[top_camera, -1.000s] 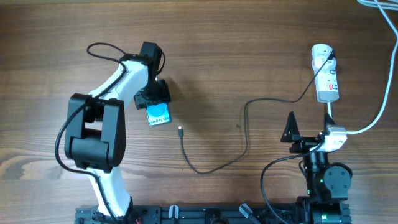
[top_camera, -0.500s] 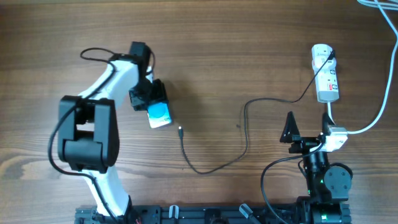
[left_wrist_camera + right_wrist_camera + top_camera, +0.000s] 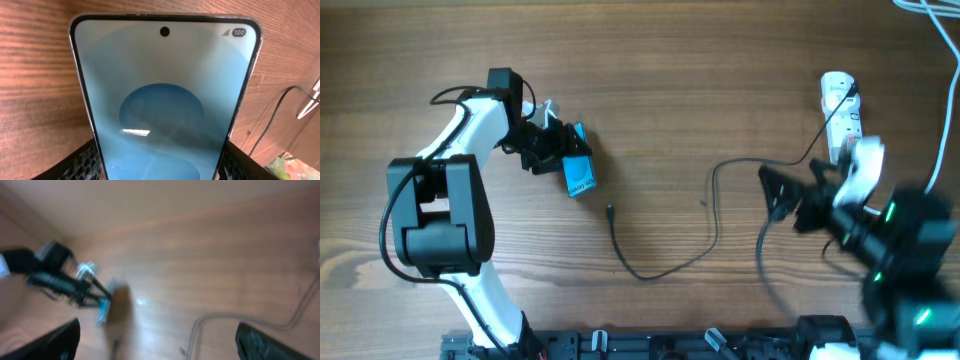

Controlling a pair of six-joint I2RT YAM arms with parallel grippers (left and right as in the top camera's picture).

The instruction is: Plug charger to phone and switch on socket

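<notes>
My left gripper (image 3: 558,152) is shut on the phone (image 3: 579,174), holding it tilted on edge at the left of the table. In the left wrist view the teal-blue phone screen (image 3: 165,100) fills the frame between the two fingers (image 3: 160,167). The charger is a thin black cable (image 3: 715,215) that curves from the socket to its silvery tip (image 3: 610,211), which lies on the wood just right of and below the phone. My right gripper (image 3: 776,192) is open, empty and motion-blurred above the cable's bend. The white socket (image 3: 839,95) is partly hidden behind the right arm.
A thick white cable (image 3: 942,40) runs down the far right edge of the table. The blurred right wrist view shows the left gripper (image 3: 75,287), the phone (image 3: 104,311) and the black cable (image 3: 225,316) on the wooden table.
The left arm has swung left and tipped the phone up on edge. The right arm has left its rest pose at the front and moved up over the table, blurred by motion.
</notes>
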